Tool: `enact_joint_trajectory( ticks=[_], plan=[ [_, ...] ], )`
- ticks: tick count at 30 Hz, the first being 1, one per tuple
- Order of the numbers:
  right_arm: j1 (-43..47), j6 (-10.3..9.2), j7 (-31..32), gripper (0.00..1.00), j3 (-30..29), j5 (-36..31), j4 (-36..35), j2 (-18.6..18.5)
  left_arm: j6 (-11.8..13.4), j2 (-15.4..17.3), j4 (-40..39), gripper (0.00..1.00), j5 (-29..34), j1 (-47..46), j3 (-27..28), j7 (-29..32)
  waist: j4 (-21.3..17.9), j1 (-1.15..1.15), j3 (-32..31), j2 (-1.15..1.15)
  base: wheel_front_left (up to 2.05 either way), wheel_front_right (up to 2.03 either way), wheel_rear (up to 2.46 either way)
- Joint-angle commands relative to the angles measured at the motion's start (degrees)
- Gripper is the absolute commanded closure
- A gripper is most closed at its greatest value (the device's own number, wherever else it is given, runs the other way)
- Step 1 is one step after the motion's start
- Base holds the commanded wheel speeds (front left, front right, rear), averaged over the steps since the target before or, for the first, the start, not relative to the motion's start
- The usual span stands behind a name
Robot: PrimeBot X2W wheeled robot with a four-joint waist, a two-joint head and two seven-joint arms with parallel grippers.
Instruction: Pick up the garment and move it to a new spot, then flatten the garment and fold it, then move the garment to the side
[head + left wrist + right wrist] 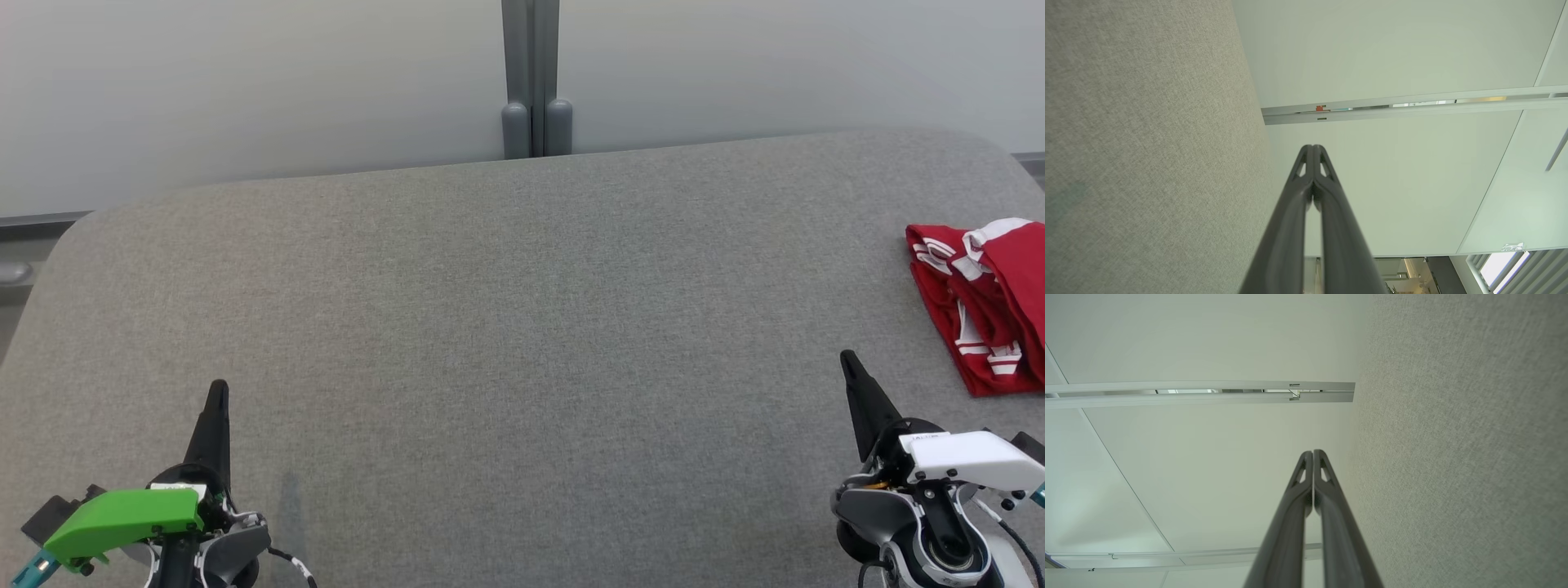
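A red garment (980,302) with white stripes lies folded at the right edge of the grey table (522,327), partly cut off by the head view's border. My right gripper (847,358) rests at the lower right, shut and empty, a short way left of and nearer than the garment. My left gripper (218,386) rests at the lower left, shut with nothing in it, far from the garment. In the left wrist view my left gripper (1312,147) has its fingers pressed together over the table's edge. In the right wrist view my right gripper (1312,452) is likewise closed tip to tip.
A pale wall panel with a grey vertical post (535,82) stands just behind the table's far edge. The table's corners are rounded. Both wrist views show grey table fabric (1147,143) on one side and white partition panels (1208,457) on the other.
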Motion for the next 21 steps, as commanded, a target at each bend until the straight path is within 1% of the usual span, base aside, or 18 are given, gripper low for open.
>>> enact_joint_trajectory(
  ticks=[1,5,21],
  plan=[
    [-0.75,0.0,0.45,1.0,-0.14,1.28,0.1,0.0,-0.2,-0.01,-0.3,1.0,-1.11,-1.08,0.37,0.33,-0.03,0.0,0.01,0.0,0.0,0.0,0.0],
    [-0.74,0.0,0.67,1.0,-0.24,3.22,0.15,0.05,-0.21,-0.04,-0.41,1.0,-2.72,-1.13,0.52,0.78,-0.13,0.0,0.04,0.0,0.0,0.0,0.0],
    [-0.74,0.0,0.67,1.0,-0.22,3.13,0.13,0.04,-0.21,-0.03,-0.35,1.0,-2.59,-1.01,0.47,0.79,-0.14,0.0,0.04,0.0,0.0,0.0,0.0]
  ],
)
